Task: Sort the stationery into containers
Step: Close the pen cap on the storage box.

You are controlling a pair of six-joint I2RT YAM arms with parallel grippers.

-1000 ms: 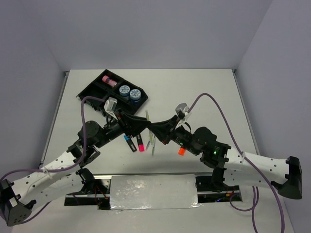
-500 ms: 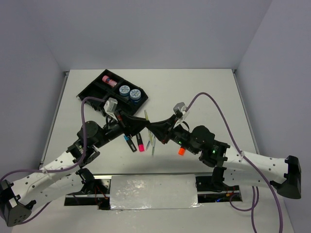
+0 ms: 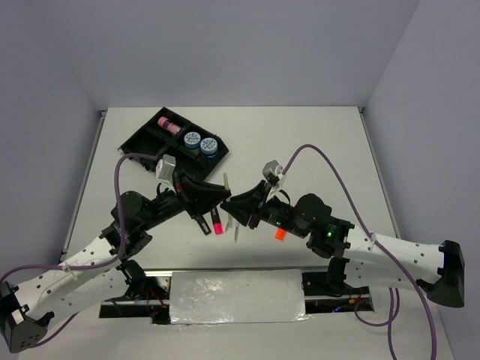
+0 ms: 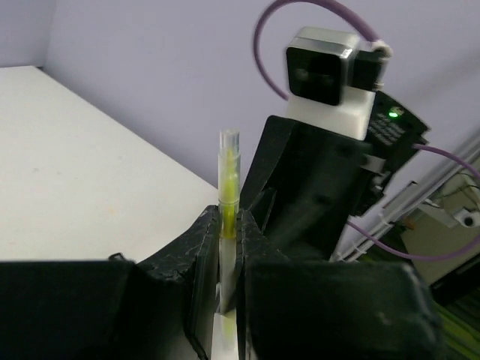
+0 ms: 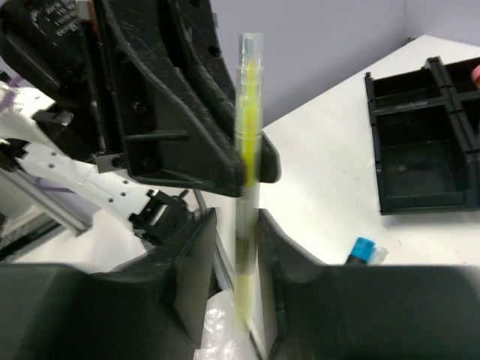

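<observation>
Thin clear-yellow pen (image 4: 228,180) is up in the air over the table's (image 3: 315,142) near half. Left gripper (image 4: 227,232) is clamped on it, right gripper (image 5: 236,247) sits loose around it. Looks light, stiff and slick, so I'd grab mid-barrel. Tray (image 3: 142,139) is in the far-left corner.

The tray (image 3: 139,139) sits far left on the table (image 3: 315,142), with two tubs (image 3: 192,139) and a tube (image 3: 168,123) in its compartments, while nearer, mid-table, highlighters (image 3: 217,223) lie either side of the pen (image 3: 226,182).
</observation>
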